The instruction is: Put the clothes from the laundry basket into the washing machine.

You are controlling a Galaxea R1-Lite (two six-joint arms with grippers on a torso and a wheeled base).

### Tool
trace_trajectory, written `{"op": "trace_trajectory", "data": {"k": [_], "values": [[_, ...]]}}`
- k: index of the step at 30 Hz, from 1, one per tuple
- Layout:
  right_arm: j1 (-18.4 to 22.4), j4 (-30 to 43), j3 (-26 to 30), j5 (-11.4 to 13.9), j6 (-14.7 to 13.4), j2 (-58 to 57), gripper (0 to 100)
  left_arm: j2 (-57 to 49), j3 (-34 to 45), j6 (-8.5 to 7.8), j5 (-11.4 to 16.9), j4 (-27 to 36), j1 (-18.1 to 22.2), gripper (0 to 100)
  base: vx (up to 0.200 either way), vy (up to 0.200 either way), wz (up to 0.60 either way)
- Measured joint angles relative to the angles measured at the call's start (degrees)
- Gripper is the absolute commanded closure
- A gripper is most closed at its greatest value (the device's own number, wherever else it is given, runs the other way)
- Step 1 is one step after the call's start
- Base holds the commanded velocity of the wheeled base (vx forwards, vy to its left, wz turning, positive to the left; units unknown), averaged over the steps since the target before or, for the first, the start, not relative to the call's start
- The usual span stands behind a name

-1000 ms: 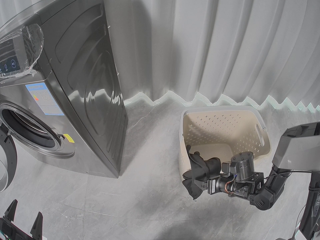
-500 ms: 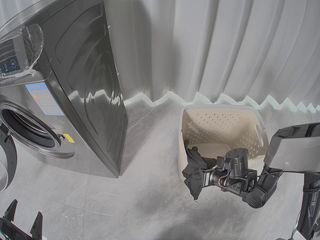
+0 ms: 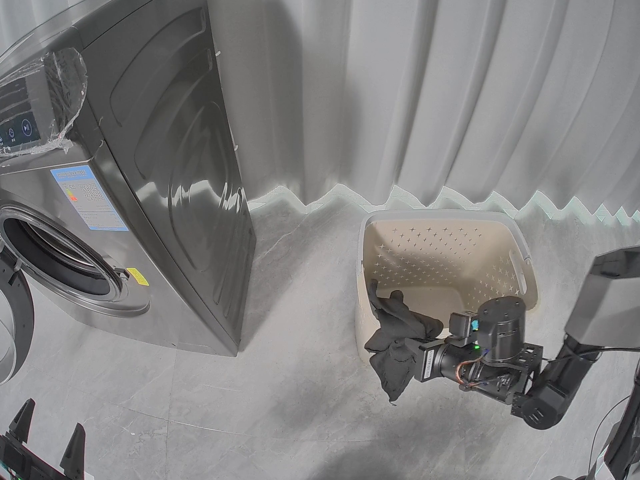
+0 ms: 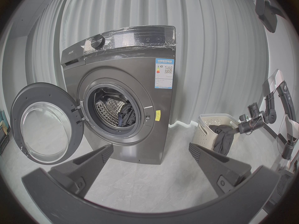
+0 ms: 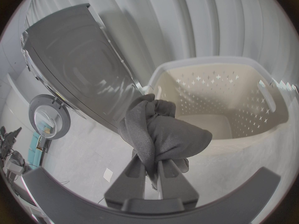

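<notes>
At the laundry basket's (image 3: 440,216) near corner, the right gripper (image 5: 151,171) pinches a dark grey garment (image 3: 393,361).
Its jaws are closed narrow on a bunched fold, and the rest drapes outside the basket wall. Soft, light and limp, it should sag and trail, so a thick bunch looks the safest hold. The left gripper (image 4: 150,147) hangs wide apart, facing the washing machine (image 4: 124,63), whose door (image 4: 46,122) stands open with dark clothes (image 4: 126,114) in the drum (image 4: 107,109). A blue-and-white label (image 4: 164,73) and a yellow sticker (image 4: 158,115) sit on its front, their print too small to read.

The garment (image 3: 393,331) is dark grey, the laundry basket (image 3: 440,255) cream with star-shaped holes, the washing machine (image 3: 173,168) metallic grey.
</notes>
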State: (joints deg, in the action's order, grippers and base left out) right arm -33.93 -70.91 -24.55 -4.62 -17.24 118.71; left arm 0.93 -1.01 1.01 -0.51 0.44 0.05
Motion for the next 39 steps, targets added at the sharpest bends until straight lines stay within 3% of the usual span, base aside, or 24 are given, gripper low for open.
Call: {"op": "trace_trajectory", "data": {"k": [10,18,24,35,39], "values": [[-4.6,3.2,4.7,-0.2,1.6,-20.9,100,0.0,0.0,-0.04,0.1,0.0,0.0,0,0.000,0.000,0.00],[-6.9,6.4,2.8,0.4,8.0,-33.0,100,0.0,0.0,-0.12,0.6,-0.1,0.0,0,0.000,0.000,0.00],[-7.3,6.7,1.3,0.5,10.7,-37.6,100,0.0,0.0,-0.17,0.7,0.0,0.0,0,-0.133,0.000,0.00],[-7.4,6.2,0.7,2.0,12.2,-40.6,100,0.0,0.0,-0.17,0.7,0.0,-0.1,0,-0.200,0.000,0.00],[-7.4,6.2,0.9,2.0,12.3,-40.9,100,0.0,0.0,-0.23,0.7,-0.1,-0.1,0,0.000,0.000,0.00]]}}
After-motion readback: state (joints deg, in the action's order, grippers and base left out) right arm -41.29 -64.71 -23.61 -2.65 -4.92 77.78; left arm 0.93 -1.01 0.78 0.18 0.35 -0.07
